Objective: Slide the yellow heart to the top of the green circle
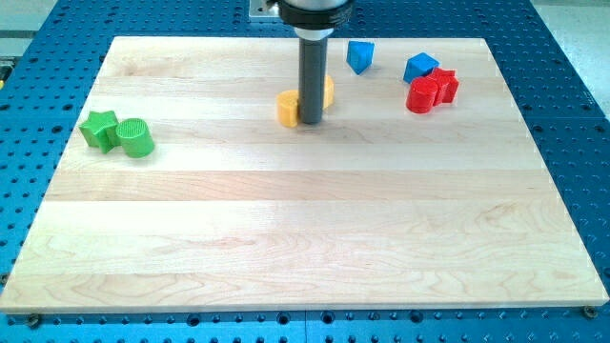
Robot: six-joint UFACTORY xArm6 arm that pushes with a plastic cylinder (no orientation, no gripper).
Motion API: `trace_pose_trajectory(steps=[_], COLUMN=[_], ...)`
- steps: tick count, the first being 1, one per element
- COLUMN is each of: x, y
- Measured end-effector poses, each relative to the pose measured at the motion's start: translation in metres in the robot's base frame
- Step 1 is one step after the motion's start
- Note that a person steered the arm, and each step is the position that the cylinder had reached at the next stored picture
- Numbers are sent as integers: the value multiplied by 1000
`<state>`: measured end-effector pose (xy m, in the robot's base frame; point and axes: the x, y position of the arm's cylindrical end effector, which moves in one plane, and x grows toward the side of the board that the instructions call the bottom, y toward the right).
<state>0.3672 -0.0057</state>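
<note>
Partly hidden, yellow heart [288,108] touches my tip [310,122].

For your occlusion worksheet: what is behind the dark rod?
Yellow blocks show on both sides of the rod, near my tip. Their middle parts are covered, so shapes stay unclear.

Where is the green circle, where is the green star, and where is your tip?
green circle [136,137]: camera view, on its ridged top face.
green star [98,128]: camera view, on its middle, touching the circle.
my tip [310,121]: camera view, rod's very end, between yellow blocks.
</note>
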Motion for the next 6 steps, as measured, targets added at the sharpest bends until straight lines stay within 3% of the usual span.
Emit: trace_pose_trajectory(steps=[1, 4, 5, 6], x=[0, -5, -31, -53], y=[-78, -145, -92, -110])
